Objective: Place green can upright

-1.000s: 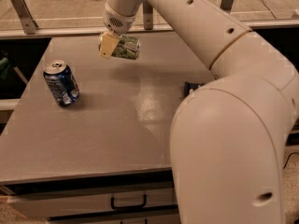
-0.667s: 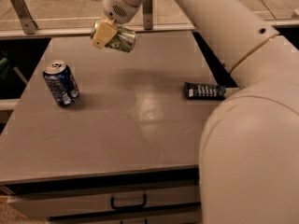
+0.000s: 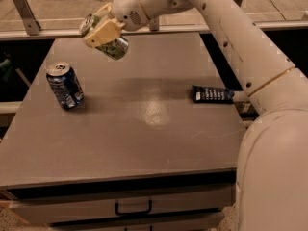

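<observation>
My gripper (image 3: pixel 102 32) is at the upper left of the camera view, held above the far left part of the grey table (image 3: pixel 144 143). It is shut on the green can (image 3: pixel 113 47), a mottled green-and-silver drink can. The can is tilted, one silver end at the upper left by the fingers (image 3: pixel 98 32) and the other end pointing down to the right. The can is in the air, not touching the table.
A blue can with white markings (image 3: pixel 64 85) stands upright at the table's left side. A dark flat packet (image 3: pixel 213 94) lies at the right edge. My white arm (image 3: pixel 240 42) sweeps down the right side. A drawer with a handle (image 3: pixel 133 209) sits under the tabletop.
The gripper with the green can has moved left and up, and the can has turned more upright. The arm has swung back and uncovered the right side of the table.
</observation>
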